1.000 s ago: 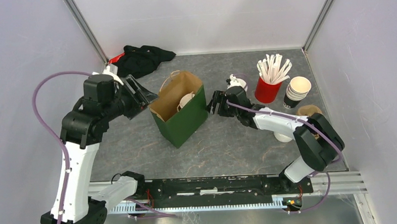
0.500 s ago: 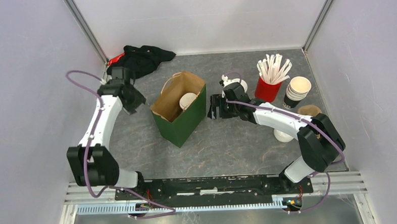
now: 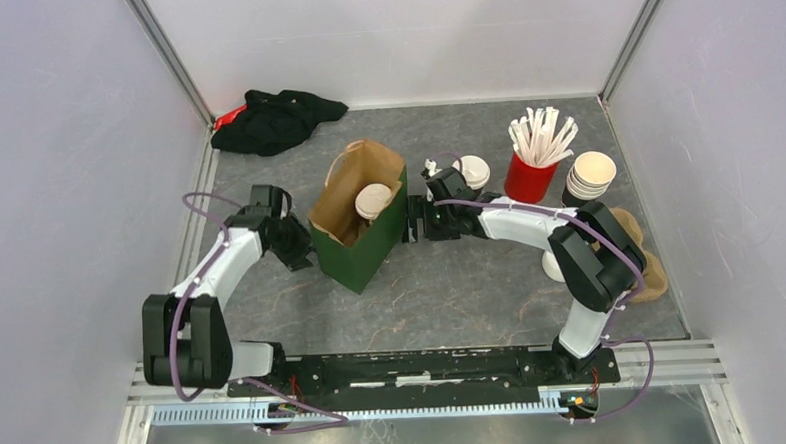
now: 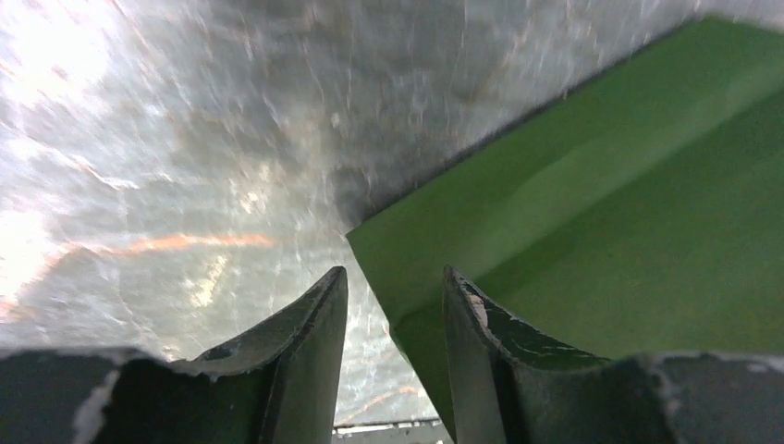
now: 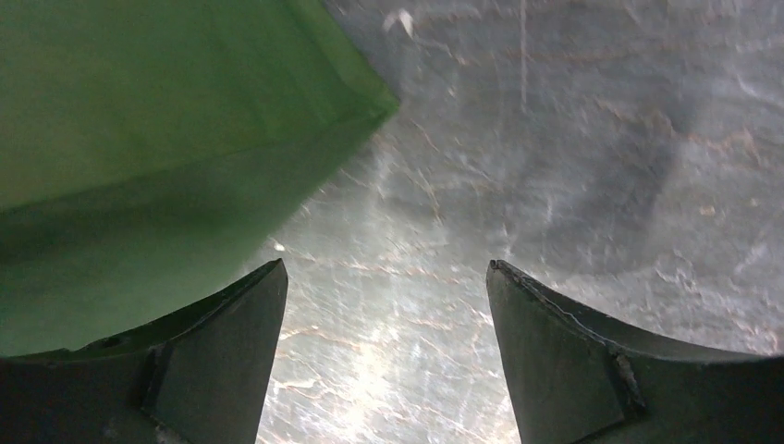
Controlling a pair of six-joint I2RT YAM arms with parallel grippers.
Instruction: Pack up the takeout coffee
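Note:
A green paper bag (image 3: 370, 248) with a brown inside stands open at mid table. One lidded takeout coffee (image 3: 374, 200) sits inside it, only its white lid showing. The second lidded coffee (image 3: 473, 167) stands on the table behind my right arm. My left gripper (image 3: 302, 252) is low against the bag's left side. In the left wrist view its jaws (image 4: 393, 273) stand a narrow gap apart, with the bag's corner (image 4: 592, 222) between the tips. My right gripper (image 3: 409, 227) is open and empty by the bag's right wall; the right wrist view (image 5: 386, 264) shows the bag (image 5: 157, 120) beside its left finger.
A red cup of white stirrers (image 3: 529, 176), a stack of lidless cups (image 3: 587, 181), a brown cardboard piece (image 3: 639, 251) and a loose white lid (image 3: 551, 267), half hidden by my right arm, are at the right. A black cloth (image 3: 274, 119) lies at the back left.
My left arm has swung down from the back left to the bag's left side. My right gripper has moved down beside the bag's right wall. The bag has shifted slightly.

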